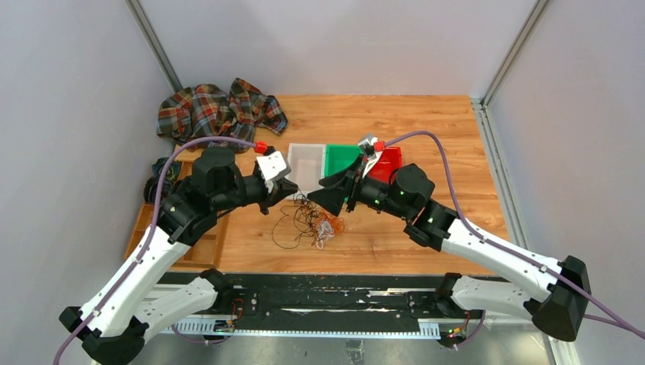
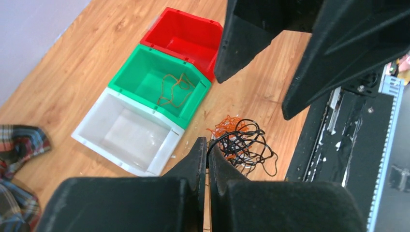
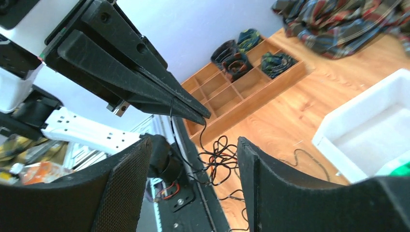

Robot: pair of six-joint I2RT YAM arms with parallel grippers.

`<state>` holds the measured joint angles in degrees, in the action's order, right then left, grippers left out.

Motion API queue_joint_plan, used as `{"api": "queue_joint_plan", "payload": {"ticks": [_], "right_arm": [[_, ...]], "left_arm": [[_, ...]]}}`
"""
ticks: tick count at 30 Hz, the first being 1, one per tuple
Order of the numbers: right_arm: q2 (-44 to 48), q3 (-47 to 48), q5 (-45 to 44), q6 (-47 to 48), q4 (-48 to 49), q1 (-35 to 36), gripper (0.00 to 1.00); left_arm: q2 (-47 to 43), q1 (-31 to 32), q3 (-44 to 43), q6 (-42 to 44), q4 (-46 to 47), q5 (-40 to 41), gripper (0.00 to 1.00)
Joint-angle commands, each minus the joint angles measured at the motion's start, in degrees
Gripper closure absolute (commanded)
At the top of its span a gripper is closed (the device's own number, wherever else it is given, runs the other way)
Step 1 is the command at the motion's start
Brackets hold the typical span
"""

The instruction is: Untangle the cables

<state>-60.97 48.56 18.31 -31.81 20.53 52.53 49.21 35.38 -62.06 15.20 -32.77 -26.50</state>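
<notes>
Just below the two sets of fingertips, the cables [image 1: 316,223] lie tangled on the table [image 1: 401,246]. The left gripper [image 2: 208,145] is clenched on one black strand [image 3: 170,121]. Facing it, the right gripper [image 3: 193,145] stands spread and empty. A slow lift, with the right pinning the rest, looks wisest.

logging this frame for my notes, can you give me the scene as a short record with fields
left end effector: shut on a black strand of the cables
right end effector: open, holding nothing
cables: tangled on the table, on the near side of the bins
green bin: one orange-brown cable inside
white bin: nothing inside
red bin: no cable seen inside
plaid cloth: far left corner
wooden tray: left edge
</notes>
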Motion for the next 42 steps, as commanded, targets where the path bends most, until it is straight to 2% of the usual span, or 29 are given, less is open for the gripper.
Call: {"api": "queue_joint_plan", "payload": {"ticks": [1, 7, 16, 21, 27, 34, 42], "right_arm": [[1.3, 0.0, -8.8, 6.9, -2.2, 2.9, 0.34], [-0.2, 0.0, -12.5, 12.2, -2.4, 7.0, 0.34], [-5.5, 4.6, -21.7, 15.6, -2.0, 9.8, 0.37], [-8.0, 5.6, -29.6, 15.3, -0.6, 9.9, 0.42], [-12.7, 6.9, -28.8, 14.9, 1.7, 10.2, 0.44], [-14.9, 0.9, -29.4, 11.5, 5.3, 11.4, 0.49], [-13.2, -9.1, -34.2, 7.8, 7.2, 11.3, 0.55]], "left_arm": [[-0.6, -0.1, -2.7, -7.0, -0.9, 2.8, 1.00], [0.3, -0.1, -4.6, -7.4, -4.0, 5.0, 0.99], [1.6, -0.1, -7.3, -6.5, -8.0, 3.3, 0.99], [1.8, -0.1, -9.4, -5.3, -10.4, -1.2, 0.99], [3.2, -0.1, -12.8, -3.9, -12.3, -8.2, 1.00], [6.5, -0.1, -20.0, -0.9, -13.8, -11.9, 1.00], [9.7, -0.1, -30.0, 4.5, -13.9, -11.3, 1.00]]}}
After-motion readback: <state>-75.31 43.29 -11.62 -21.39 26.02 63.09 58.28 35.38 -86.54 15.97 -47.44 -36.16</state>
